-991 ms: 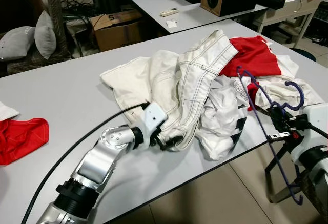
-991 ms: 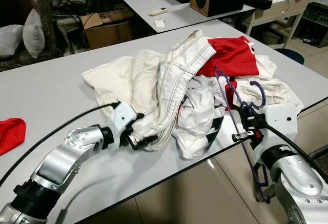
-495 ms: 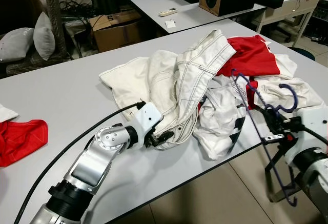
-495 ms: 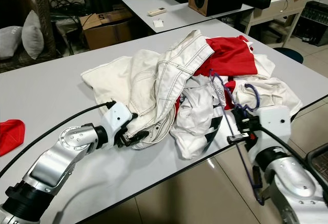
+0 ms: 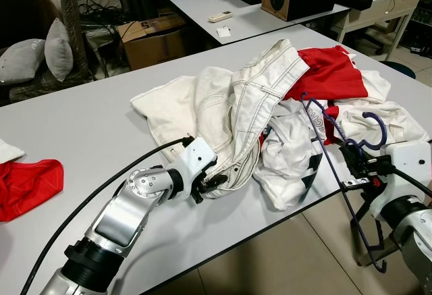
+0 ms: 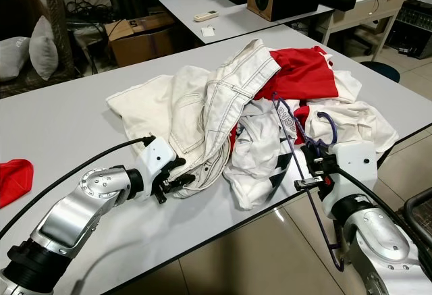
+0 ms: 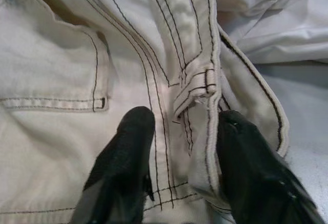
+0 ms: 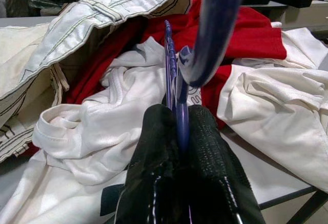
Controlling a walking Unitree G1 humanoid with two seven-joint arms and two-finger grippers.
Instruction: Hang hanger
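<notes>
Table (image 5: 81,133) edge: right pincer (image 5: 356,167) clamping hanger (image 5: 322,123).

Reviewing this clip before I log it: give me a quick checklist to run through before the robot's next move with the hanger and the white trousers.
1. Right gripper shut on the purple hanger: ok; the hanger's neck sits pinched between both fingers.
2. Hanger clear of the clothes: cannot tell; its upper end overlaps the red garment in the head views.
3. Left gripper placed on the white trousers: ok; its fingers straddle the stitched waistband edge.
4. Left gripper closed on the cloth: not ok; the fingers are apart.
5. Trousers free of the pile: not ok; they lie tangled with the white shirts.
6. Clothes on the grey table: ok; nothing has slipped off.
</notes>
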